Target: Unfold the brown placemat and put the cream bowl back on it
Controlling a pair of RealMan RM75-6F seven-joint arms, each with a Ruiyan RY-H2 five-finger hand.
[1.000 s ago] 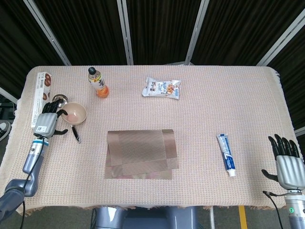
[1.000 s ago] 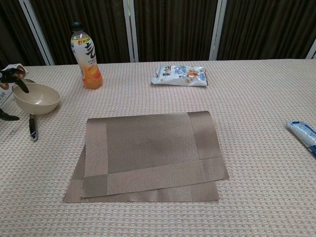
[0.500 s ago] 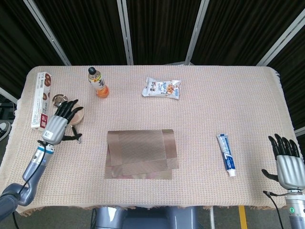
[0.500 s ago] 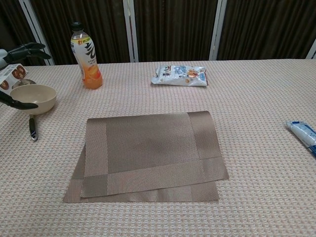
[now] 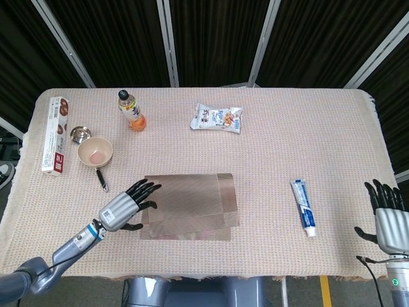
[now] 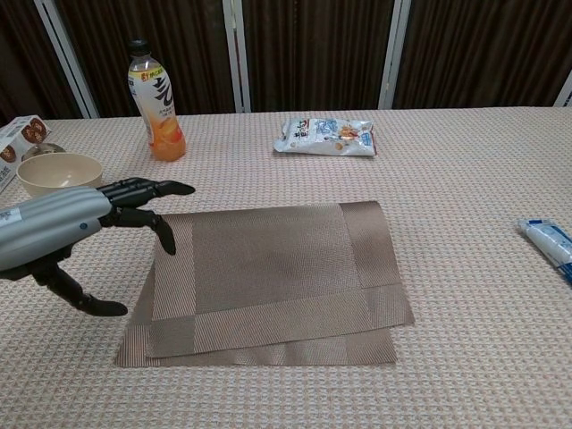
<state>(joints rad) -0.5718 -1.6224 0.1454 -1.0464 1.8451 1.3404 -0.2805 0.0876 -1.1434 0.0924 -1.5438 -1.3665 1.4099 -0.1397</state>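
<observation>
Placemat (image 5: 190, 206) folded, beside left hand (image 5: 125, 207) | hand spread, empty | bowl (image 5: 94, 151) apart

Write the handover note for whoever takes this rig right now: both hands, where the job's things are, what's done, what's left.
Left hand: empty, fingers spread, at the left edge of the brown placemat.
Right hand: empty, fingers apart, idle at the table's near right corner.
Placemat: mid-table, folded over on itself, the upper layer lying askew on the lower.
Cream bowl: upright on the tablecloth, back-left of the placemat and clear of it, near a small metal dish and a white box with a red end.
Done: bowl is off the mat.
Left: unfold the placemat flat, then set the bowl on it.
</observation>
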